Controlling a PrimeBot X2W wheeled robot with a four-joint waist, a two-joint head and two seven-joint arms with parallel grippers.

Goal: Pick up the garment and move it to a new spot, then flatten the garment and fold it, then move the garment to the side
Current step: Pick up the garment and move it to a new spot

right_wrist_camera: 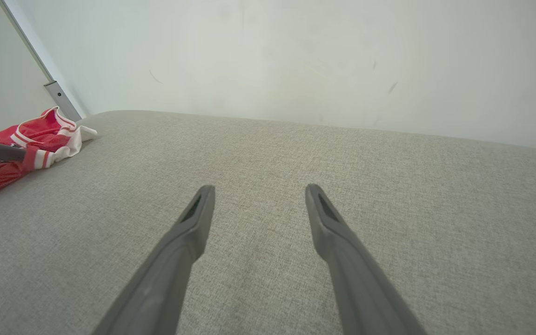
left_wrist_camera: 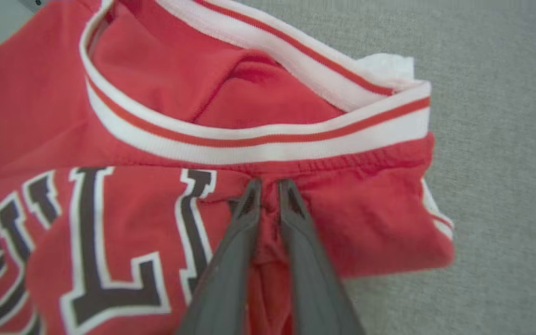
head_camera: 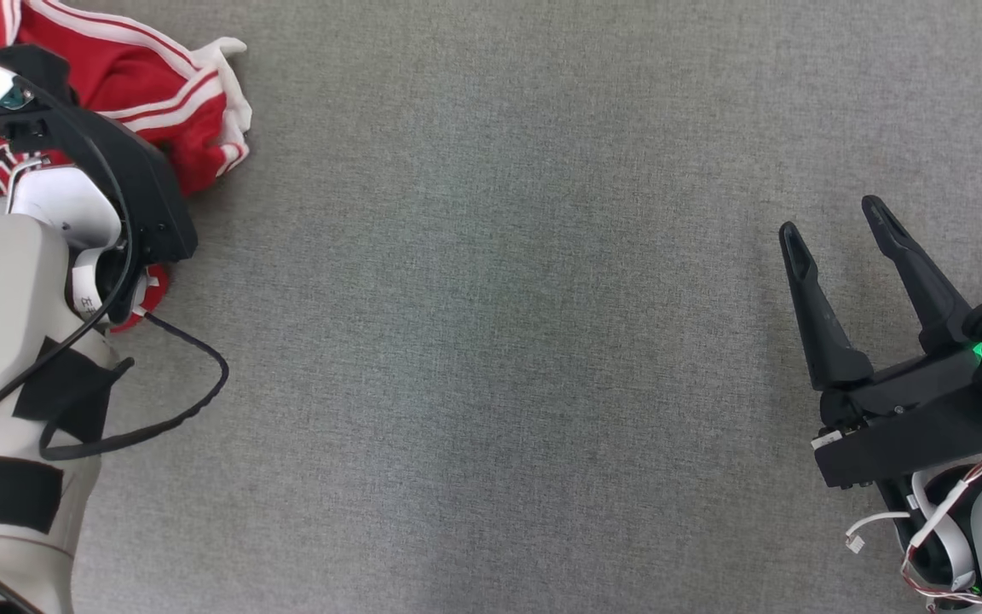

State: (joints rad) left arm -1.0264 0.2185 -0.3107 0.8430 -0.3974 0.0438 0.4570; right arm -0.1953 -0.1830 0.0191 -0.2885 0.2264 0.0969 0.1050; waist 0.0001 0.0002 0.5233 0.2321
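Red jersey (left_wrist_camera: 156, 93) lettered "LL" in dark, white-edged print, fold under striped collar pinched by left gripper (left_wrist_camera: 269, 186), right gripper (head_camera: 830, 217) spread wide over grey fabric (head_camera: 499, 341).

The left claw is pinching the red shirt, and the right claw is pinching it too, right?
No. The left gripper pinches the red shirt, but the right gripper is open over the gray surface, away from it, as the right wrist view shows.
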